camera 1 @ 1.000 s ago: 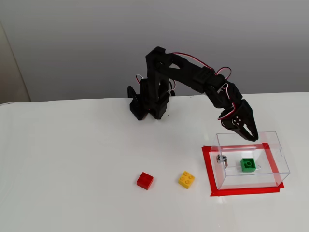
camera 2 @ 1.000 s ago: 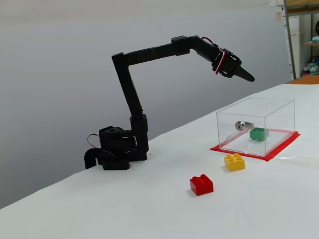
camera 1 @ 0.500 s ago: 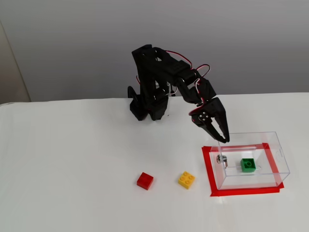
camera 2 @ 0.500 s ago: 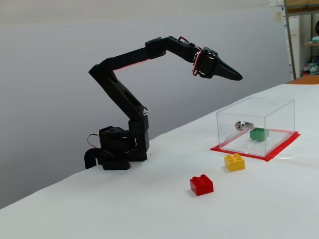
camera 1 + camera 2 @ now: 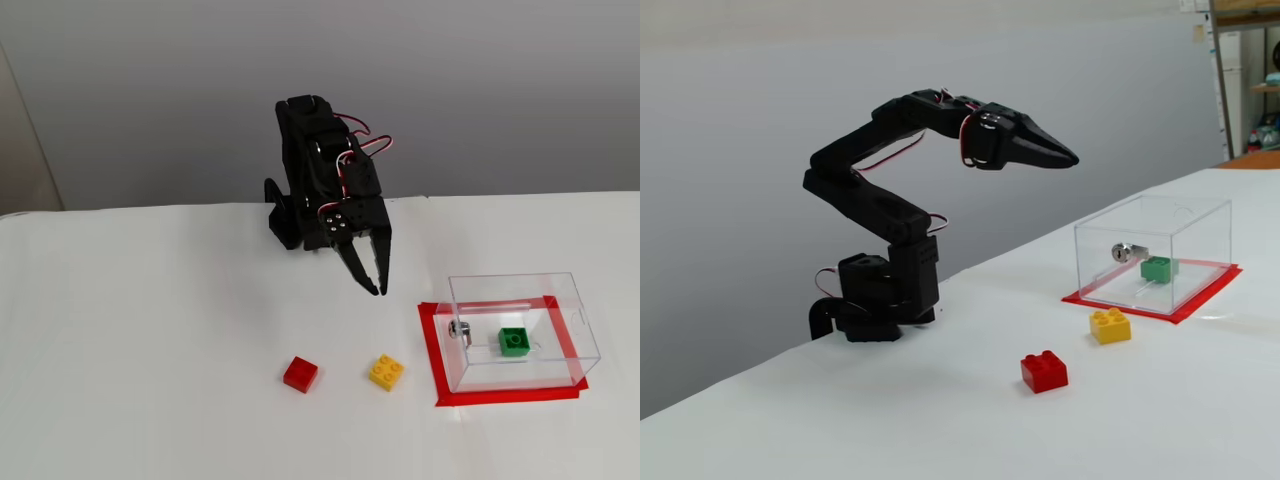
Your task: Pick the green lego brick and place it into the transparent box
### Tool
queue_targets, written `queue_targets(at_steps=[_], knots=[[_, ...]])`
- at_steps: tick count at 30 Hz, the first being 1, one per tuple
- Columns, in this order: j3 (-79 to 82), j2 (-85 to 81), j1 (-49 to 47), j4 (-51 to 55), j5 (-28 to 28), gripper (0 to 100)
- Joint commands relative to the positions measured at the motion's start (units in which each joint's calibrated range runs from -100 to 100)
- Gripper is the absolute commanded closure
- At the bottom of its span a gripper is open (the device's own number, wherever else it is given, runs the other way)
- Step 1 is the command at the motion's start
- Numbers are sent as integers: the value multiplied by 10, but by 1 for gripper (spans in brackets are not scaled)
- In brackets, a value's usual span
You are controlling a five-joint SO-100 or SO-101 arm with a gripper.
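Note:
The green lego brick [image 5: 514,341] lies on the floor inside the transparent box [image 5: 570,300], studs down; it also shows through the box wall in the other fixed view [image 5: 1158,267]. The box [image 5: 1200,215] stands on a red-taped patch with a small metal fitting [image 5: 460,328] on one wall. My black gripper [image 5: 375,287] hangs empty in the air, away from the box and above the table, with its fingers together. From the side it points toward the box at height [image 5: 1070,157].
A red brick [image 5: 300,374] and a yellow brick [image 5: 386,372] lie on the white table in front of the arm; both show in the other fixed view too, red [image 5: 1044,371] and yellow [image 5: 1109,324]. The arm's base [image 5: 875,300] stands at the table's back edge.

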Motion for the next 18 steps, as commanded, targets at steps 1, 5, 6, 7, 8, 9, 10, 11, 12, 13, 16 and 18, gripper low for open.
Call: queue_targets(at_steps=[1, 5, 6, 7, 8, 9, 10, 11, 12, 13, 16, 18], knots=[[21, -50, 51, 3, 2, 98], [68, -114, 101, 3, 4, 98], [84, -131, 112, 3, 10, 98], [102, -146, 122, 2, 20, 98], [120, -163, 132, 1, 29, 98], [137, -180, 144, 1, 32, 98], [153, -197, 156, 1, 34, 98], [170, -214, 168, 1, 34, 98], [185, -231, 176, 2, 33, 98], [202, -248, 182, 3, 33, 98], [257, -304, 196, 3, 34, 98], [294, -346, 203, 3, 37, 98]])
